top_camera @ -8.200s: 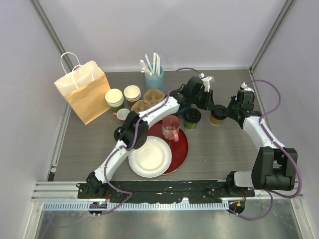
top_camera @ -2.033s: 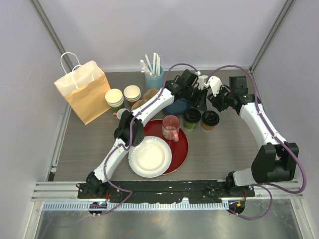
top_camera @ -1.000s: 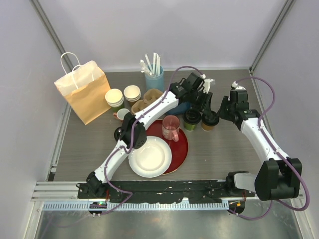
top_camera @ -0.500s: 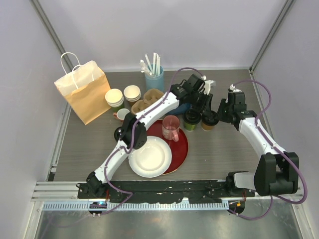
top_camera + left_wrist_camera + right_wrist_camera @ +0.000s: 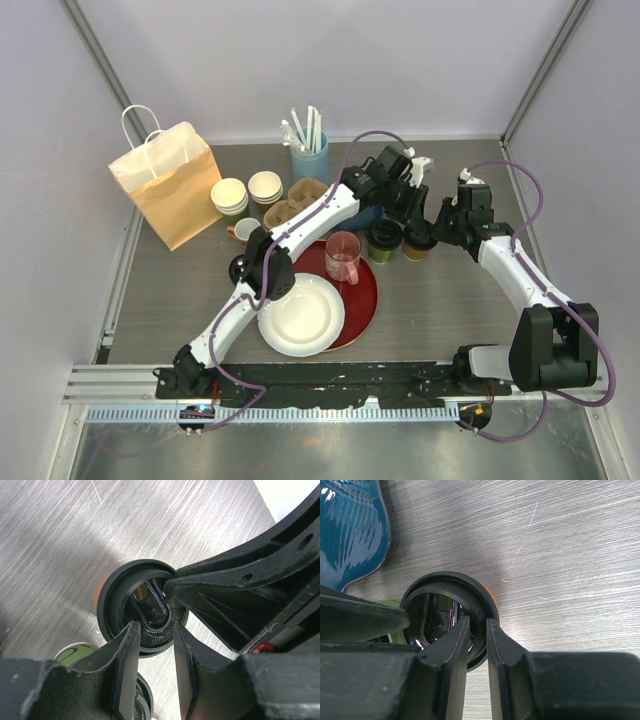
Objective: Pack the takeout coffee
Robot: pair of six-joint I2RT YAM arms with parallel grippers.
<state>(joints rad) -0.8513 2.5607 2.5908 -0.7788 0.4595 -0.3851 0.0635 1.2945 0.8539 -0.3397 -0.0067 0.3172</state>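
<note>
The worktop point(image 5: 450, 300) is crowded mostly in its upper half. At the upper left the paper bag point(image 5: 172, 190) is stood upright with its mouth upward, probably so that cups can be lowered into it. Right of centre the green cup point(image 5: 384, 238) and the kraft-brown cup point(image 5: 418, 243) are set just beside each other, both lidded, neither packed yet. Both jaws are placed at the black lid point(image 5: 445, 580) of the kraft-brown cup. The right jaws are partly open at its rim, not clamped on it. The left jaws are held apart over the lid's edge, clamping nothing, perhaps to steady it.
</note>
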